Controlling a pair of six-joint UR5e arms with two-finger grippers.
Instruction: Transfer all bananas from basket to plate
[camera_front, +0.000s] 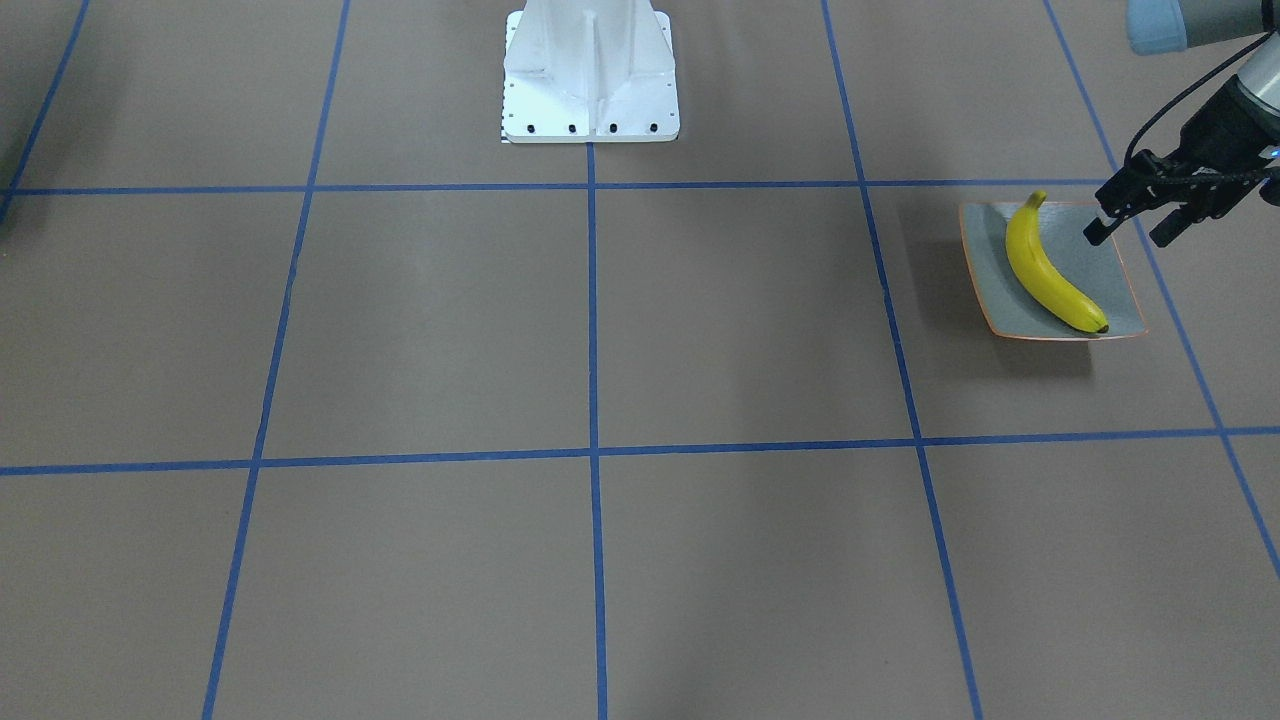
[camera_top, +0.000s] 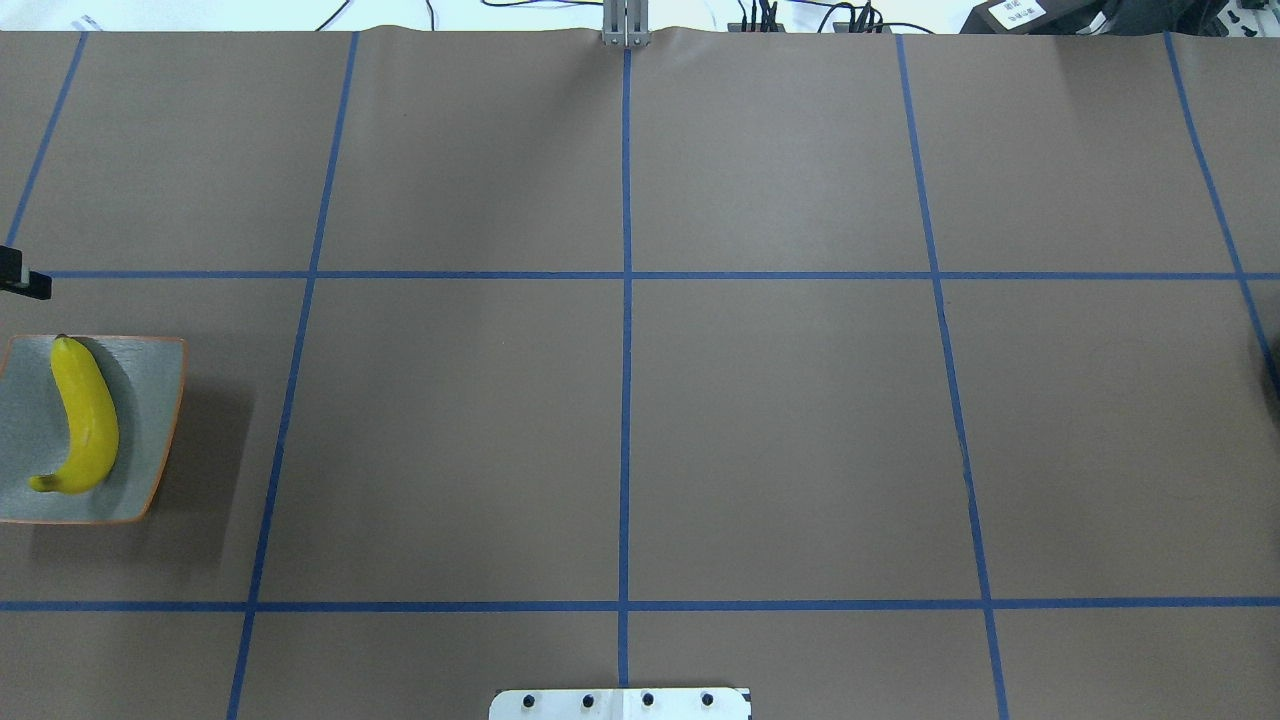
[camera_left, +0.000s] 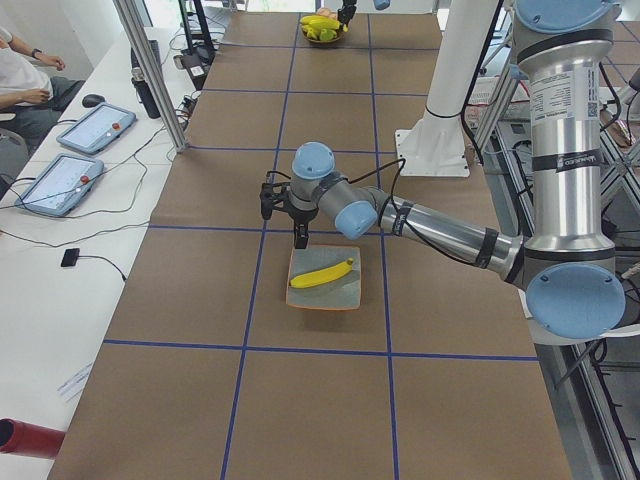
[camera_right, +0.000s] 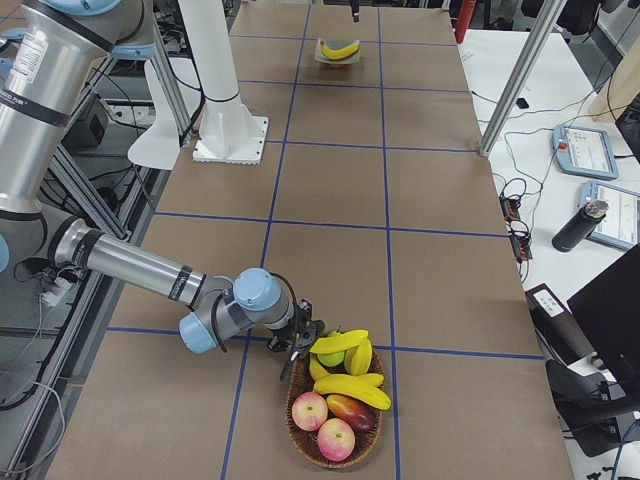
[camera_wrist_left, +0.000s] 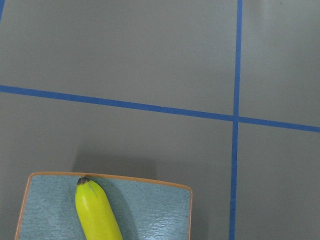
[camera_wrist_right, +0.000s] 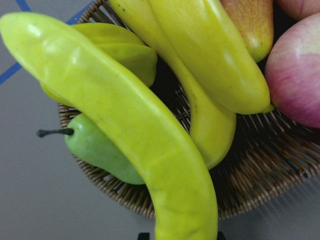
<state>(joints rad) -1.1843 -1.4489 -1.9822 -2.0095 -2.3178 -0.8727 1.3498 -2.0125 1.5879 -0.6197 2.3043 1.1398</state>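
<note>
Front-facing and overhead views show only the plate end of the table (camera_front: 700, 330). There the plate (camera_front: 1115, 280) carries one plated banana (camera_front: 1050, 268), lying diagonal, stem end poking past the rim. The basket is out of both views; only the side views and the right wrist cam catch it.

Ext. right view: the basket (camera_right: 296, 415) sits at the opp. end of the table, well apart from the plate. It holds a top banana (camera_right: 340, 343), a lower banana (camera_right: 352, 388), apples (camera_right: 312, 410) and other fruit. The right wrist cam adds a green pear (camera_wrist_right: 95, 150) w/ dark stem under the top banana.

Materials:
- plate: square, glossy grey-green, speckled, thin orange rim, upcurved sides
- bananas: smooth, bright yellow, curved, dark tips
- basket: round, woven wicker
- apples: pink-red
- table: matte brown w/ blue tape grid

Tools:
- The left tool (camera_front: 1130, 236) has its fingers spread wide and holds nothing. It is raised by a corner of the plate, apart from the plated banana. Overhead catches just one finger at the view's left edge. The left wrist cam looks down on the plate rim + the banana's dark tip.
- The right tool (camera_right: 300, 345) is at the basket rim, on the top banana. The wrist cam shows dark fingertips (camera_wrist_right: 143, 236) tight against both sides of that banana – reads as pinching it. The banana lies over the other fruit.
</note>
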